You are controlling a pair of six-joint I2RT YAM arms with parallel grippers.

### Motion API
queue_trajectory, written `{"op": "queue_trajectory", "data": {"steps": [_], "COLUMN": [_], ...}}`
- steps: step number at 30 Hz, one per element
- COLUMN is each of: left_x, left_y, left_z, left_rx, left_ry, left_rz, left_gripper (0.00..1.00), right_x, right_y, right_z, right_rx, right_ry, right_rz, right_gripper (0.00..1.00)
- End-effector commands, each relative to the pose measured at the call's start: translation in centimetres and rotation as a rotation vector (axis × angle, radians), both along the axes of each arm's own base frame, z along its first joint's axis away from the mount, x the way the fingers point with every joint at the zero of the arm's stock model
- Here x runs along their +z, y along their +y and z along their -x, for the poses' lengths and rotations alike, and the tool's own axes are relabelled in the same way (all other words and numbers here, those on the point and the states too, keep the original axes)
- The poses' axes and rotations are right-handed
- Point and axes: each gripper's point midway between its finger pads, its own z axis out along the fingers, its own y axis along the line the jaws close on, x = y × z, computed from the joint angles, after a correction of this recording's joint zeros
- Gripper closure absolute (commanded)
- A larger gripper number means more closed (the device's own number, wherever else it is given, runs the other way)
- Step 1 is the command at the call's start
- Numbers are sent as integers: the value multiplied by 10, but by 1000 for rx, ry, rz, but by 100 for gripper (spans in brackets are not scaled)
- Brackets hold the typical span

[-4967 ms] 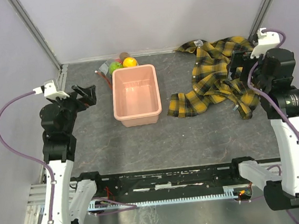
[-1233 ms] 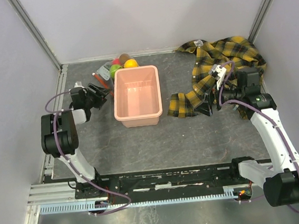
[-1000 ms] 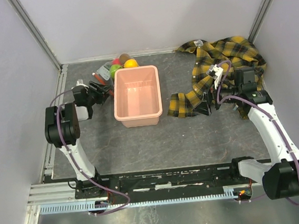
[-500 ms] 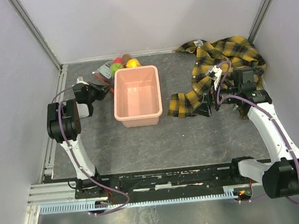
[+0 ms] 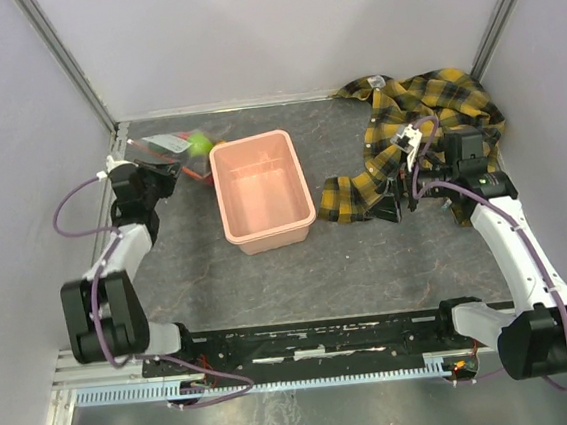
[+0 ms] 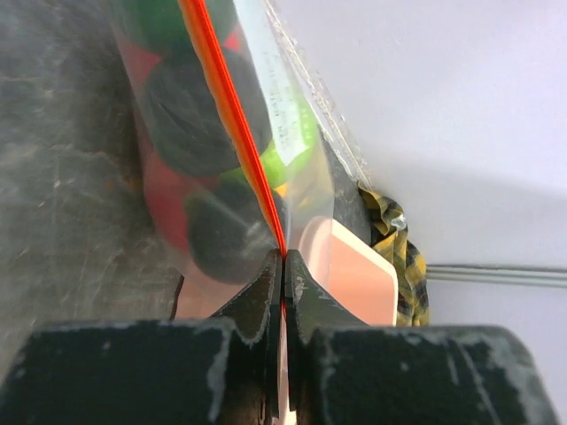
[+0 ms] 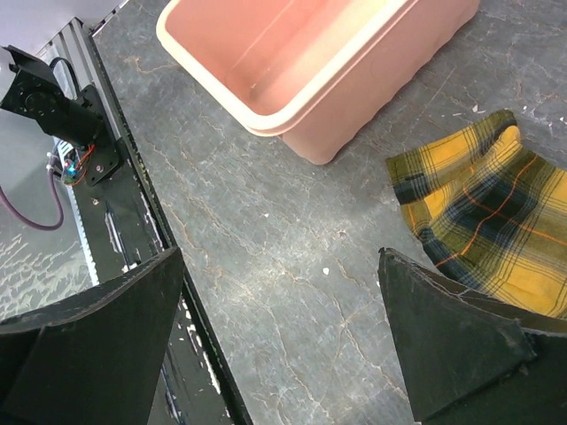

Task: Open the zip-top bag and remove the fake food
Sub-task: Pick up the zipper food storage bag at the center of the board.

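Observation:
The zip-top bag (image 5: 164,146) is lifted at the far left, beside the pink tub (image 5: 261,189). My left gripper (image 5: 163,169) is shut on its orange-red zip strip (image 6: 232,115); in the left wrist view the jaws (image 6: 283,258) meet on that strip. The fake food shows through the plastic: a dark green fruit (image 6: 202,111), a red one (image 6: 165,197) and a light green one (image 5: 199,142). My right gripper (image 5: 391,200) hangs open over bare table beside the plaid shirt, nothing between its fingers (image 7: 97,345).
The yellow-and-black plaid shirt (image 5: 427,133) lies crumpled at the back right, one corner (image 7: 483,212) just ahead of the right gripper. The tub's rim (image 7: 239,97) shows in the right wrist view. Walls close the left, back and right sides.
The left gripper shut on the bag's zip strip and drew the bag left and upward from behind the tub. The tub shifted slightly. The right arm moved down and to the left.

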Motion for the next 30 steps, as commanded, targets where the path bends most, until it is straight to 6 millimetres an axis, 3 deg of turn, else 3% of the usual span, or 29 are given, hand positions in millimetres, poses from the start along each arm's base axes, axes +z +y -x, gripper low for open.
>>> {"op": "queue_trajectory", "data": {"steps": [1,5,8,12,14,19,23,26,30], "left_x": [-2,33,56,68,72,94,115,120,119], "left_y": [25,38,33,17,12,9,7,4,-5], "left_z": [47,82,97,114,122,139,152,163,175], "left_rx": [148,211,172,78,48,24,16,6,-40], "left_ry": [115,85,60,71,69,38,6,-4,2], "left_rz": [-75,-176,-225,-228,-231,-275,-302,-307,-299], "left_gripper": [97,97,97,97,97,97,97,97,97], "right_x": [23,25,26,27,26,-14,-45,-66,-85], "right_y": [5,8,11,16,28,66,97,123,165], "right_z": [6,11,15,21,37,73,83,86,63], "right_rx": [41,64,91,136,233,481,653,761,706], "right_ry": [-73,-71,-63,-66,-97,-263,-348,-403,-394], "right_rz": [-36,-61,-91,-123,-147,-34,80,162,218], "right_gripper": [1,1,1,1,1,2,29,42,62]}}
